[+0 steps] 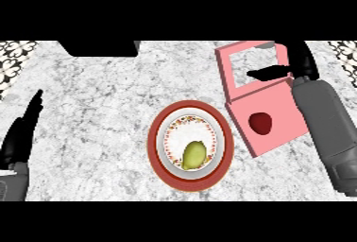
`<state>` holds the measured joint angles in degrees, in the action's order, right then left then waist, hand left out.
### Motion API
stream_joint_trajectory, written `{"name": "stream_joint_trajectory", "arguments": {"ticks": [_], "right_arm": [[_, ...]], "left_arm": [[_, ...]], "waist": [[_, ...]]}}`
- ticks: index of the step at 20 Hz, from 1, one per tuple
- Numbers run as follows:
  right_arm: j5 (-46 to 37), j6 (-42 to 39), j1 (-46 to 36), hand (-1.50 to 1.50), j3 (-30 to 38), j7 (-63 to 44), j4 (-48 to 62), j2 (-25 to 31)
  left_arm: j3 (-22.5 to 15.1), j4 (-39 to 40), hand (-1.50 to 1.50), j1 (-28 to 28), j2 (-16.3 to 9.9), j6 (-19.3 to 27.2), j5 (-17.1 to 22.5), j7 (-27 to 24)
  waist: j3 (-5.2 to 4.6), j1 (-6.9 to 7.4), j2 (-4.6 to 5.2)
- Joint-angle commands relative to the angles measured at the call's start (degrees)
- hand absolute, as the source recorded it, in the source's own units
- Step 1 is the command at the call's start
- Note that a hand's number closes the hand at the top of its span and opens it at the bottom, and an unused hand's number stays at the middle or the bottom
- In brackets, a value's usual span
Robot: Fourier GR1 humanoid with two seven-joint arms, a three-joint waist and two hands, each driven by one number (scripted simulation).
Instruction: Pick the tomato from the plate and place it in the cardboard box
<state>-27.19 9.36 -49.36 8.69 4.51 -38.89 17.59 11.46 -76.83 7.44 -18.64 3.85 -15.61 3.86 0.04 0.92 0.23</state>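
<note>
Now the right robot hand (275, 72) hovers released above the pink box (268, 124), tomato (260, 122) inside; left robot hand (26, 118) rests open, fingers straight.

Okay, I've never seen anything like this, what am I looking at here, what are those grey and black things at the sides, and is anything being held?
This single view looks steeply down from a robot's head at a marble counter. The grey forearms end in black hands. The left hand rests open at the left edge. The right hand reaches over a pink box, holding nothing. A red tomato lies in the box. A red-rimmed plate holds a yellow-green fruit.
</note>
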Motion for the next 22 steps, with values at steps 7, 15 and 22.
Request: {"name": "stream_joint_trajectory", "arguments": {"ticks": [7,15,22], "right_arm": [[12.61,-1.22,2.69,-1.50,11.45,6.53,-5.99,4.07],[21.33,-14.61,10.82,-1.50,19.71,9.56,-5.97,17.95],[25.75,-21.58,20.53,-1.50,25.08,14.46,-4.03,25.67]], "left_arm": [[0.17,1.57,0.00,-1.34,0.94,0.82,-0.83,-1.56],[1.93,-0.18,0.00,-2.43,-0.32,-0.49,0.48,-1.79],[0.92,-0.45,0.00,-0.09,0.80,0.73,-1.22,0.97]], "waist": [[-0.05,-1.37,-0.34],[-0.04,-1.29,-0.25],[-0.02,-1.16,-0.19]]}}
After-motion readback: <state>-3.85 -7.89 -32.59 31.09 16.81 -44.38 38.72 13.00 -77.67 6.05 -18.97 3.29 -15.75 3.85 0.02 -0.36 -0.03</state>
